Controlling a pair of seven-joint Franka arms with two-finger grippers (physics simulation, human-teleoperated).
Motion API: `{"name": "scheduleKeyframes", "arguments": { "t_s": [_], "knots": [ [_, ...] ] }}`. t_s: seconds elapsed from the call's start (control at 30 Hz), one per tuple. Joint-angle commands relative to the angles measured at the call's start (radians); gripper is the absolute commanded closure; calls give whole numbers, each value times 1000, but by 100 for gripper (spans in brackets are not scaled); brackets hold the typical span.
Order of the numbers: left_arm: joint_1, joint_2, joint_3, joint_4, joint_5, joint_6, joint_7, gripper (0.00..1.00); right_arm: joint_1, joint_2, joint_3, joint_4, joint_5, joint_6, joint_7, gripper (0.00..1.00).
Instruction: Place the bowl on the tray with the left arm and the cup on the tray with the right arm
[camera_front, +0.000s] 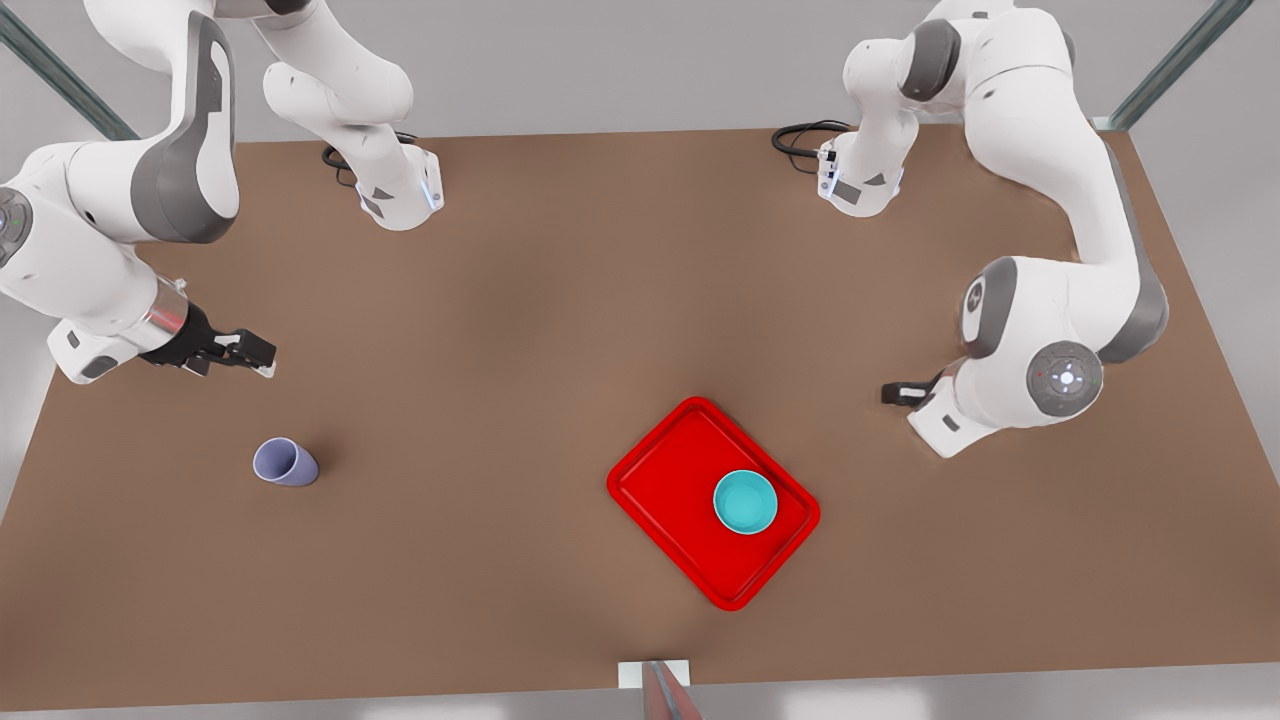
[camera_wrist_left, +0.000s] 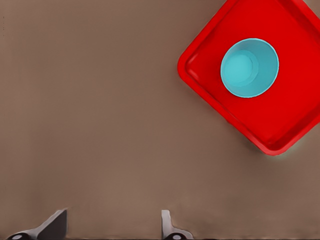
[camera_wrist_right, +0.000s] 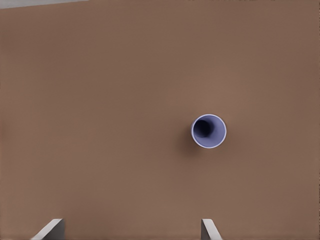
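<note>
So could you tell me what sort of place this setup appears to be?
Probably a simulated robot test bench: two white arms are bolted to a bare brown table, which carries a red tray holding a teal bowl and, off the tray, a lavender cup, framed by grey walls.

- A plain brown surface (camera_front: 560, 300) fills most of the front view, matte and evenly lit, with soft shading toward its middle.
- Beyond its far edge lies a pale grey floor (camera_front: 620, 70).
- Slanted grey-green metal struts stand in the upper left corner (camera_front: 60, 75) and the upper right corner (camera_front: 1175, 65).
- At the bottom centre, a small white bracket (camera_front: 655, 673) sits at the near edge.
</note>
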Motion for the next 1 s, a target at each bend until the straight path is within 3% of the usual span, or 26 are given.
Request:
{"name": "scheduleKeyframes", "arguments": {
  "t_s": [0.0,0.07,0.1,0.27,0.43,0.73,0.97],
  "knots": [
    [-3,-55,5,-74,44,35,3,0,0,0,0,0,0,0,0,0],
    [1,-189,34,-180,52,20,65,0,0,0,0,0,0,0,0,0],
    [76,-270,23,-254,50,20,151,0,0,0,0,0,0,-2,0,0],
    [81,-264,10,-234,39,-27,162,0,1,1,6,12,2,0,-3,0],
    [78,-262,-13,-202,36,-57,164,0,5,161,135,120,0,-15,-15,0],
    [75,-264,-12,-203,33,-80,161,0,-166,273,92,84,-2,-35,-100,0],
    [73,-273,-15,-202,-13,-96,161,0,-201,351,71,87,-24,21,-86,0]
  ]
}}
